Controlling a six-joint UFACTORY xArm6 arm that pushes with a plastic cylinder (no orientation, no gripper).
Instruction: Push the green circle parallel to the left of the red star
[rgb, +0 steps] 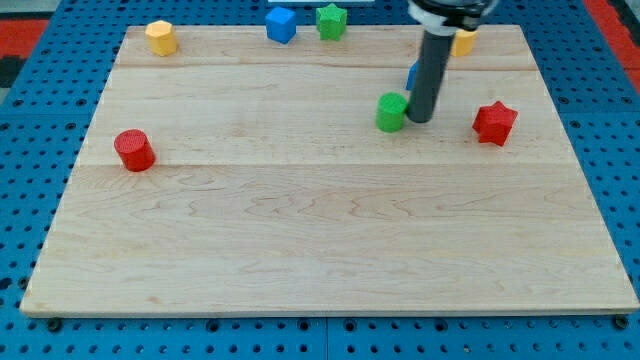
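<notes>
My tip (420, 119) touches the green circle (391, 112) on its right side. The red star (494, 122) sits near, further toward the view's right, on the table (300, 240).

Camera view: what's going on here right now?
My tip sits on the wooden board, right against the green circle on its right side, between it and the red star. The two blocks lie roughly level, green to the star's left. A blue block is partly hidden behind the rod. Other blocks sit untouched along the view's top and left.
</notes>
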